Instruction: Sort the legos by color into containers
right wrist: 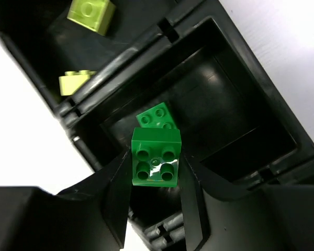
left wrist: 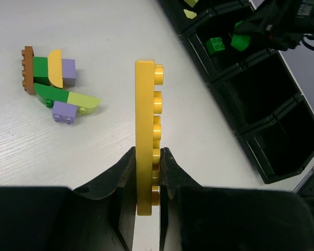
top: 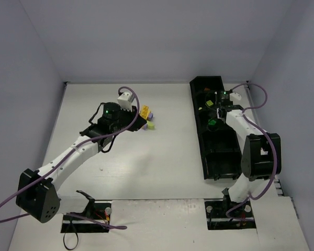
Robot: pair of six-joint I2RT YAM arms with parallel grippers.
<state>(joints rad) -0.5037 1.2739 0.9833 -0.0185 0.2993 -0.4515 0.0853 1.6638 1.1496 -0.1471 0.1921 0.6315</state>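
Clenching a green lego (right wrist: 156,140) in the right claw (right wrist: 156,170) over the part-filled three-o'clock tray (top: 220,164), grasping a yellow plate (left wrist: 145,104) in the left claw (left wrist: 148,157), leaving a cluster (left wrist: 55,86) at its ten o'clock unsorted.

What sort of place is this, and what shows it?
Probably a robotics lab cell: two white-and-black robot arms bolted to a white table, blank grey panels walling it in, and small coloured plastic studded bricks and a long black plastic compartment tray.
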